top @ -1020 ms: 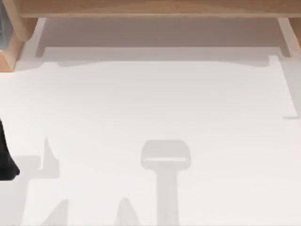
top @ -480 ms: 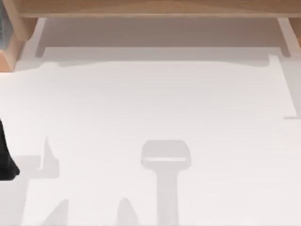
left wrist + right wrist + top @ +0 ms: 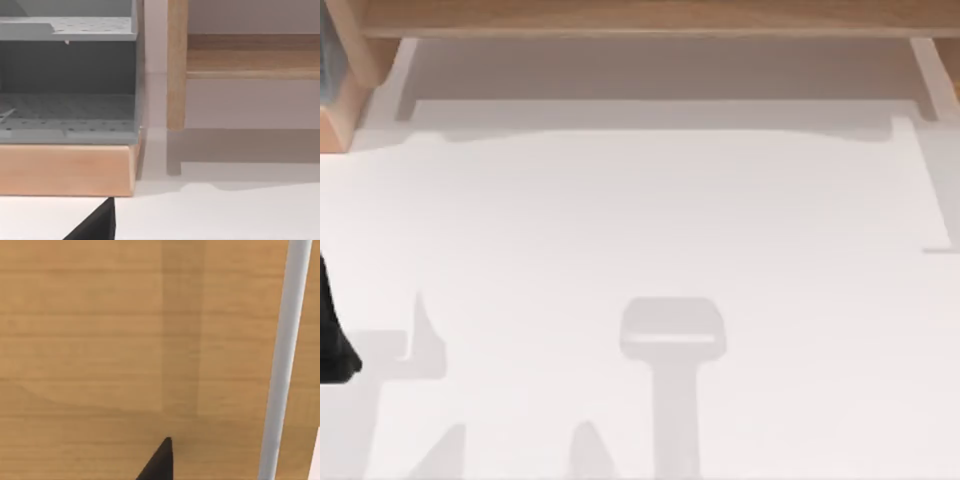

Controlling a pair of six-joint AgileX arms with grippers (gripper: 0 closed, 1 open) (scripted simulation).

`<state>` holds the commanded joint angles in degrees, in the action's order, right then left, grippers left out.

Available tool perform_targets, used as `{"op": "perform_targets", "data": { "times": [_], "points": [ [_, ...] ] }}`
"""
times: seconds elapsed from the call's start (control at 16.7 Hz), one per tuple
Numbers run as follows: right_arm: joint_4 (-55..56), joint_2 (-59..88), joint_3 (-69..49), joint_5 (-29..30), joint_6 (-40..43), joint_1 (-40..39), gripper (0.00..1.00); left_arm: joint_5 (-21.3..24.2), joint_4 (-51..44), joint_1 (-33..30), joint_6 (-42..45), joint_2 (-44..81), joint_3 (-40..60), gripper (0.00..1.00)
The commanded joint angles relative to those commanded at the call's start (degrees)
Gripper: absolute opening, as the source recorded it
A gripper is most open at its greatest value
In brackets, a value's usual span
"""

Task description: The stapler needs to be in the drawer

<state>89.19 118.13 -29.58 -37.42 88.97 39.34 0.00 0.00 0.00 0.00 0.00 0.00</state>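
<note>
Left hand (image 3: 335, 340): dark shape at the counter's (image 3: 650, 220) left edge; grip cannot be told.
Right hand (image 3: 159, 462): dark tip close against a wooden panel (image 3: 100, 340); grip cannot be told.
Cabinet (image 3: 65, 170): wooden, grey shelves, at the far left.

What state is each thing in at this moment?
Gray cabinet: front open, shelves showing.
Wooden frame: standing at the table's far edge.
Left tool: low by the gray cabinet.
Right tool: close against a wooden panel with a pale bar.
Wooden panel: open or shut cannot be told.
</note>
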Motion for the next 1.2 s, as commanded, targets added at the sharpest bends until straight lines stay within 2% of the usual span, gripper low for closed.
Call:
{"op": "perform_targets", "data": {
  "times": [0.36, 0.96, 1.2],
  "points": [
    [0.0, 0.0, 0.0, 0.0, 0.0, 0.0, 0.02, 0.0, 0.0, 0.0, 0.0, 0.0, 0.0, 1.0],
    [-0.3, 0.2, -0.1, 0.1, -0.1, 0.0, 0.0, 0.0, 0.0, 0.0, 0.0, 0.0, 0.0, 1.0],
    [-3.5, 2.2, -5.1, 2.8, 0.0, -2.6, 0.0, 0.0, 0.0, 0.0, 0.0, 0.0, 0.0, 1.0]
  ]
}}
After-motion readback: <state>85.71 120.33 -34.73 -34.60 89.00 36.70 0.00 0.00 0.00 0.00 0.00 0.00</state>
